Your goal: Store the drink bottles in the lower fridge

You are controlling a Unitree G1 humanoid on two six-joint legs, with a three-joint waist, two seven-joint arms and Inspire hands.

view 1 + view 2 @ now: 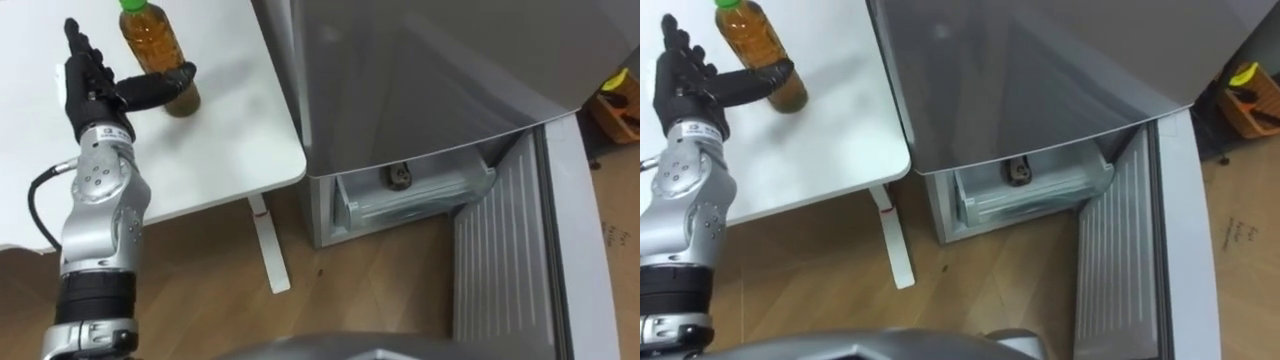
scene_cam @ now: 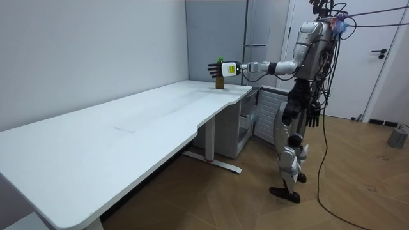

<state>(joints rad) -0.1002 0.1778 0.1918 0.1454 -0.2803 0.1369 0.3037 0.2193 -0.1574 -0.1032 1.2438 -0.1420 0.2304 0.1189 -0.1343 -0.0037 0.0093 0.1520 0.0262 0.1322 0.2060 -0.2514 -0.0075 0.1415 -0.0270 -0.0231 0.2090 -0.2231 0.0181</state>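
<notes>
"Where's the drink?"

"On the white table (image 1: 230,150), near the corner by the fridge (image 1: 420,70). It's a tea bottle (image 1: 152,40), upright, with a green cap. The left hand (image 1: 88,85) is beside it, fingers straight and spread, thumb lying across the bottle's lower front."

"How will it handle?"

"It looks full, so fairly heavy. Smooth plastic, probably slippery and slightly yielding. I'd wrap the mid-body — not the cap. The right hand (image 2: 312,118) hangs at the hip."
</notes>
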